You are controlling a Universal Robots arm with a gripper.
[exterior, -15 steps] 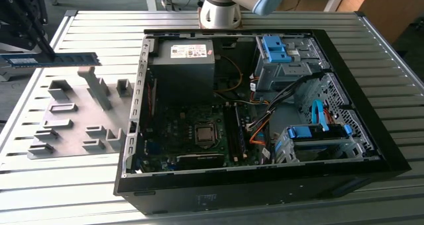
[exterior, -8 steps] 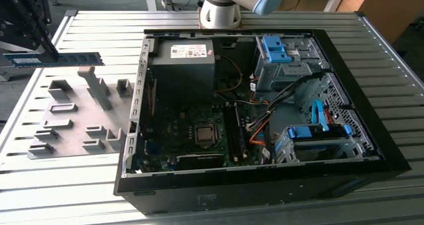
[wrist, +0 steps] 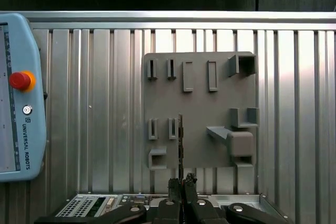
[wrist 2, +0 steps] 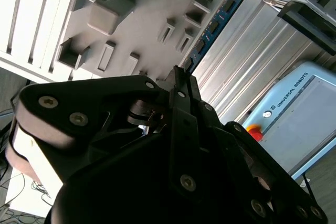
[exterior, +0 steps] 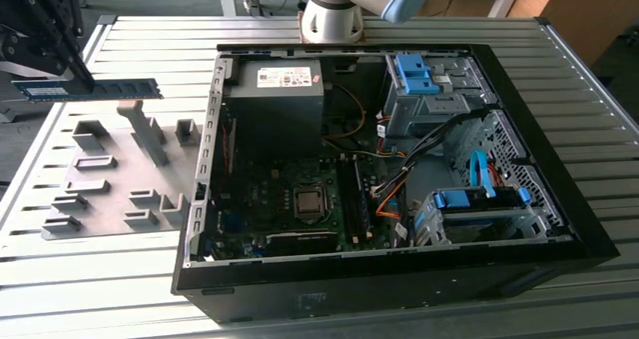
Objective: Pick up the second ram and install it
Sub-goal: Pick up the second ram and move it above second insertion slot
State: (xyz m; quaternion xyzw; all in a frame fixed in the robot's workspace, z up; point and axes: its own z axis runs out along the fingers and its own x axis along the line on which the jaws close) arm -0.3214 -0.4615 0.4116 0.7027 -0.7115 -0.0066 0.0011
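Blue-green and dotted with black chips, the ram (exterior: 110,89) hangs level in the air above the grey holder plate (exterior: 118,176), clear of the plate's blocks. The black claw (exterior: 78,81) is closed on the ram, its fingers (wrist: 190,181) pinching the flat faces. In the first wrist view the ram's thin edge runs over the plate beside a pair of narrow slots. The plate lies on the slatted metal table (exterior: 100,279), the open case (exterior: 420,290) just beside it and a pale blue pendant (wrist: 13,129) apart from it.
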